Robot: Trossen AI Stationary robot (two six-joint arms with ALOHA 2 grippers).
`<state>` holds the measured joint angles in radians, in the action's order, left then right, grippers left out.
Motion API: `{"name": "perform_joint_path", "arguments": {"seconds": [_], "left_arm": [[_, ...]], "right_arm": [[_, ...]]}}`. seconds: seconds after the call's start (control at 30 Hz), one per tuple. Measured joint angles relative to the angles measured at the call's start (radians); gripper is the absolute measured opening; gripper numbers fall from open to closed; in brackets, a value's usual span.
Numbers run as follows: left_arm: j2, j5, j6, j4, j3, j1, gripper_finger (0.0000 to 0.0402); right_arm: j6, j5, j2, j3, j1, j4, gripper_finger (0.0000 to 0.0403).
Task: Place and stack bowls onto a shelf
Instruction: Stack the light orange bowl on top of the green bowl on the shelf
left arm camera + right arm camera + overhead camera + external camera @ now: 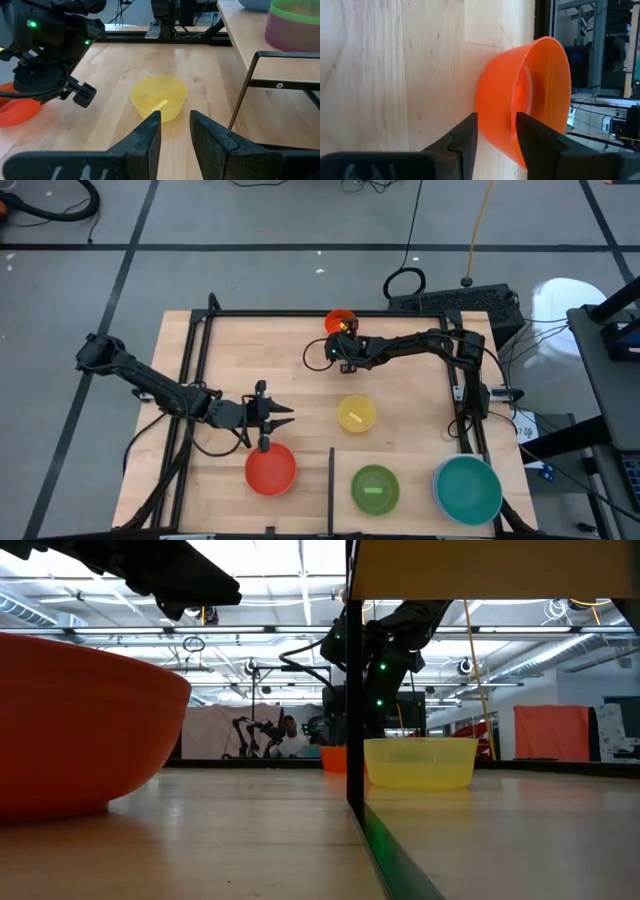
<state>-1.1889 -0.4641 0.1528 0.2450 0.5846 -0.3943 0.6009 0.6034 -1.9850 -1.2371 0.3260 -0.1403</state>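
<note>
The small orange bowl point(338, 318) sits on its base near the table's far edge. My right gripper point(338, 348) is open just beside it, fingers either side of its near wall point(495, 130). My left gripper point(285, 416) is open and touches nothing. It hovers above the table just beyond the red bowl point(270, 468) and points at the yellow bowl point(158, 97), which stands upright mid-table. The pale shelf board point(260, 45) is raised along the near edge. It carries a green bowl point(375, 488) nested in a pink one point(280, 35), and a teal bowl point(467, 490). My right gripper has one finger point(467, 132) outside the orange bowl's wall and the other point(530, 132) on the inner side of its rim point(514, 127), coming in at a slant. Whether either finger touches the bowl, I cannot tell. The bowl rests on the table.
The shelf's thin dark upright point(331, 490) stands between the red bowl and the green one. A black frame rail point(300, 313) runs along the far edge behind the orange bowl. Bare wood point(420, 420) lies between the yellow bowl and the right arm's base.
</note>
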Motion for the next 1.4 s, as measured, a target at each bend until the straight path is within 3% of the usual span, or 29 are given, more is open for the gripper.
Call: {"name": "perform_joint_path", "arguments": {"seconds": [0.67, 0.93, 1.1, 1.4], "left_arm": [[0.0, 0.0, 0.008, 0.0, 0.0, 0.0, 0.0108], [0.0, 0.0, 0.008, 0.0, 0.0, 0.0, 0.0108], [0.0, 0.001, 0.014, 0.0, 0.0, 0.0, 0.0108], [0.0, 0.0, 0.013, -0.005, 0.0, 0.0, 0.0108]], "right_arm": [[-0.009, -0.029, 0.0, -0.018, 0.0, -0.025, 0.0095], [0.001, -0.033, 0.0, -0.018, 0.0, -0.069, 0.001], [-0.003, -0.024, 0.001, -0.017, -0.008, -0.072, 0.0005], [-0.108, 0.026, 0.14, -0.018, -0.109, -0.109, 0.0001]]}}
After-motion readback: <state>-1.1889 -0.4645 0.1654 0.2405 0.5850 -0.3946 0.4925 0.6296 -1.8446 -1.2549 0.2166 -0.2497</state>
